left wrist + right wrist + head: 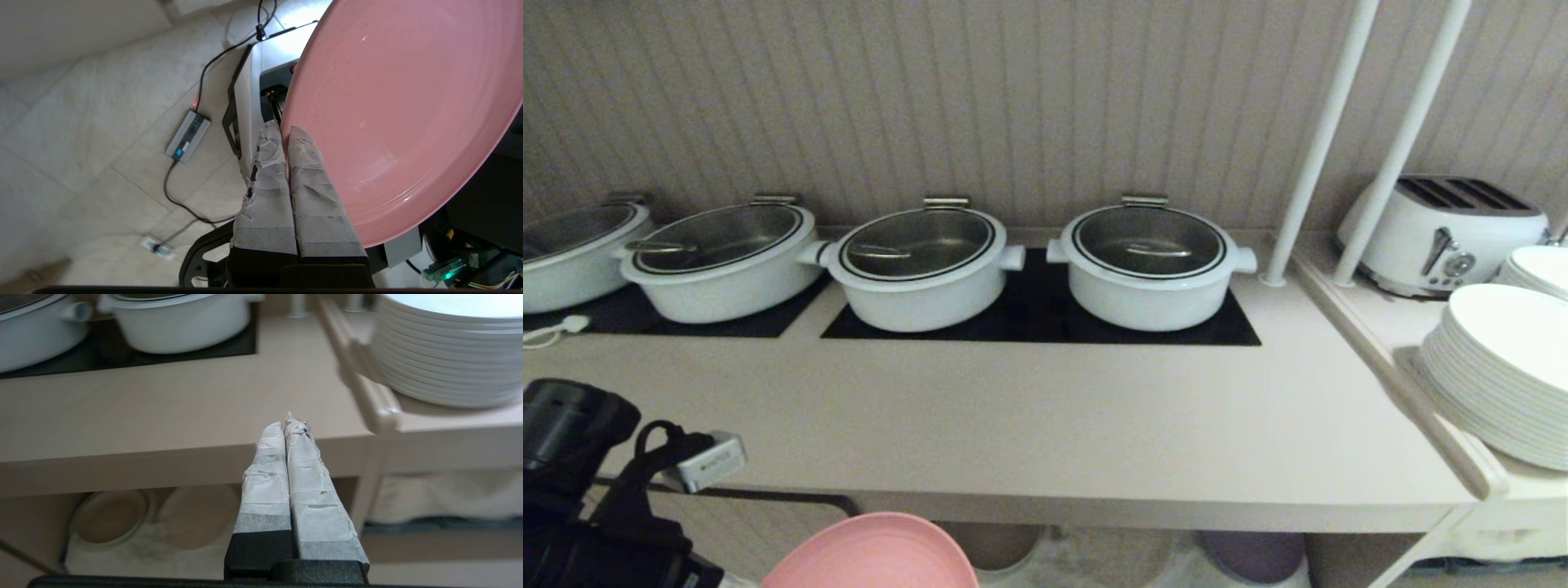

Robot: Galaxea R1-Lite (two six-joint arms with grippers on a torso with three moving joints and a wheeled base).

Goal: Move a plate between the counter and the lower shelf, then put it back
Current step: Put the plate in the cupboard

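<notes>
Beige bench (1045, 425) with black hob panels fills our head view, and we use it as the landmark. We see the pink plate (408, 118) held off the bench, below and in front of its front edge, toward its left end. The left gripper (286, 136) has its jaws clamped on the plate's rim, one taped finger on each face. The lower shelf (135, 555) sits under the bench, with a white cloth base and three other plates lying on it. Four white lidded pots (1147, 265) stand on the bench at the back. The right gripper (288, 424) hangs in front of the bench edge, jaws together and empty. We judge the plate is mid-transfer between bench and shelf; which way, we cannot tell. Next move calls for keeping the rim grip firm and clearing the bench's front edge.
</notes>
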